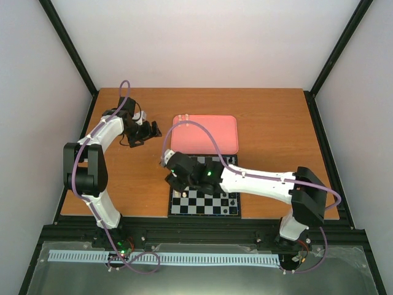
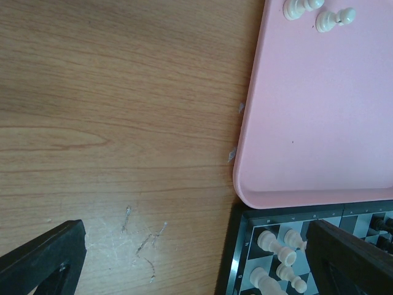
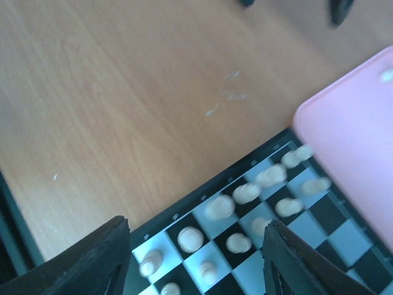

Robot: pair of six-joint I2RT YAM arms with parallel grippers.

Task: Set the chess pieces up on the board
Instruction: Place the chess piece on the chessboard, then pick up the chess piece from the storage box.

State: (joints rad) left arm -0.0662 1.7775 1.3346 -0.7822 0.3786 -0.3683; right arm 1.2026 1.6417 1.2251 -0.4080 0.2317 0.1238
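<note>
Your counter (image 1: 270, 123) is a wooden top with everything gathered near its middle. The left arm (image 1: 92, 166) bends up and reaches toward the far left part of the counter. The right arm (image 1: 258, 179) stretches from its base at the near right, leftward across the board.

The pink tray (image 1: 206, 134) lies at the far middle of the counter. The board (image 1: 202, 206) sits on the near side of it, with its far edge right up against the tray's near rim.

Your right gripper (image 3: 195, 230) hangs over the left side of the board. Its two black fingers (image 3: 92, 264) are spread wide, one on each side of the wrist view, with the board showing between them. Your left gripper (image 2: 195, 233) hangs over bare counter just left of the tray, close to the board's far-left corner. Its fingers are also spread apart and pinch nothing.

Most of the pale pieces (image 3: 245, 192) stand on the board in two rows along its left edge. They are blurred in the right wrist view, so you cannot tell one kind from another there. A few of them show upright at the far-left corner in the left wrist view. Two more pale pieces (image 2: 334, 18) stand upright on the tray, near its far-left corner, well apart from the board.
</note>
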